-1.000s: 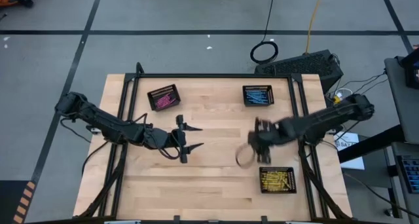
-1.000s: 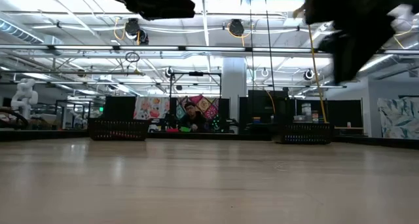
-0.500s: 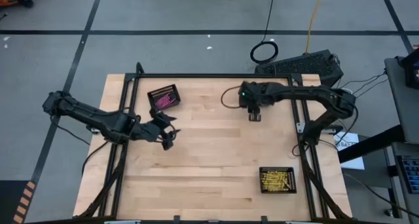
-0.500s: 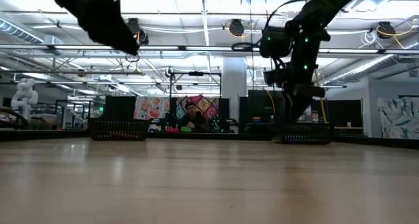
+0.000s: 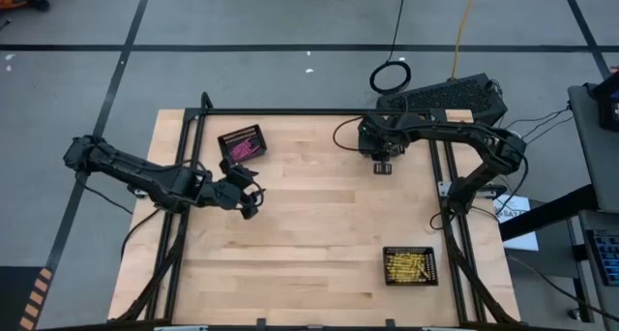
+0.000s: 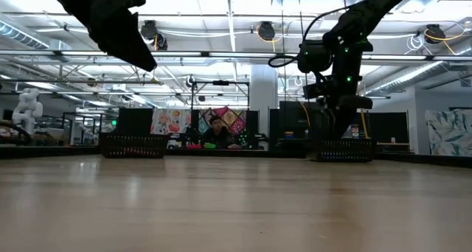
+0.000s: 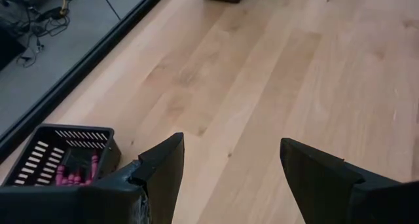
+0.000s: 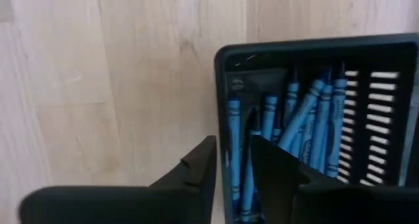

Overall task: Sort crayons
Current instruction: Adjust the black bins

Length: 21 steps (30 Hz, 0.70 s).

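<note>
Blue crayons [image 8: 308, 132] sit piled in a black mesh basket [image 8: 314, 50] at the far right of the table, and the right gripper [image 5: 381, 163] hangs directly over that basket's near wall; in its wrist view the two fingers [image 8: 196, 168] stand close together with a narrow gap, straddling the basket's edge, and a blue crayon in the basket shows between them; it looks nearly closed and empty, though I can't rule out a stick hidden low down. Pink crayons [image 5: 244, 148] fill the far-left basket [image 5: 241, 135], yellow crayons [image 5: 410, 266] fill the near-right basket [image 5: 410, 252]. Left gripper [image 5: 250, 195] hovers just off the near side of the pink basket, fingers [image 7: 163, 162] spread wide with bare wood between them, holding nothing. No loose crayon is visible on the wooden table [image 5: 309, 244] in the overhead view. Judging by that, sorting looks about finished, with the right arm at the drop end of a blue placement. Next move calls for lifting the right gripper straight up clear of the basket wall so it doesn't drag or tip the basket, then checking the table for strays. Left arm is just waiting. Low view shows a person [image 6: 214, 133] seated well behind the table.
</note>
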Tool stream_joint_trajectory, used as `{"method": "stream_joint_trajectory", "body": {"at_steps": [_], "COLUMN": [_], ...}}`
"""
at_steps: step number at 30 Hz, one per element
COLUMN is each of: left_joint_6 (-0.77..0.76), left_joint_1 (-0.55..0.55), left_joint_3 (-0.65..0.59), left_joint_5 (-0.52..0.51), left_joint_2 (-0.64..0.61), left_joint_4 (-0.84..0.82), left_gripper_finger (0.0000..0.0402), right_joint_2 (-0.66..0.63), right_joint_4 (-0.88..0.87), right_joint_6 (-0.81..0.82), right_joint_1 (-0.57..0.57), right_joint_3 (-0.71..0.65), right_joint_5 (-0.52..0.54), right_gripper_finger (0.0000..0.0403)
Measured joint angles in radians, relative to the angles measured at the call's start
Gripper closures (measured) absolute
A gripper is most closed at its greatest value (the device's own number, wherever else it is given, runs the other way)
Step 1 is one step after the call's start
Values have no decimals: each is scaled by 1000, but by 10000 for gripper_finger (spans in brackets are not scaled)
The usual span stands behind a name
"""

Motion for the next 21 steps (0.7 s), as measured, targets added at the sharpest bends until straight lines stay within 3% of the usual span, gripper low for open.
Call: {"method": "stream_joint_trajectory", "body": {"at_steps": [8,21], "left_joint_6": [0,9], "left_joint_1": [-4,-23], "left_joint_3": [0,0], "left_joint_5": [0,0], "left_joint_2": [0,0], "left_joint_4": [0,-1], "left_gripper_finger": [146,146], "right_joint_2": [17,11], "right_joint_4": [-12,11], "right_joint_6": [31,69], "right_joint_1": [3,89], "right_joint_3": [0,0], "right_joint_5": [0,2], "right_gripper_finger": [396,402]}}
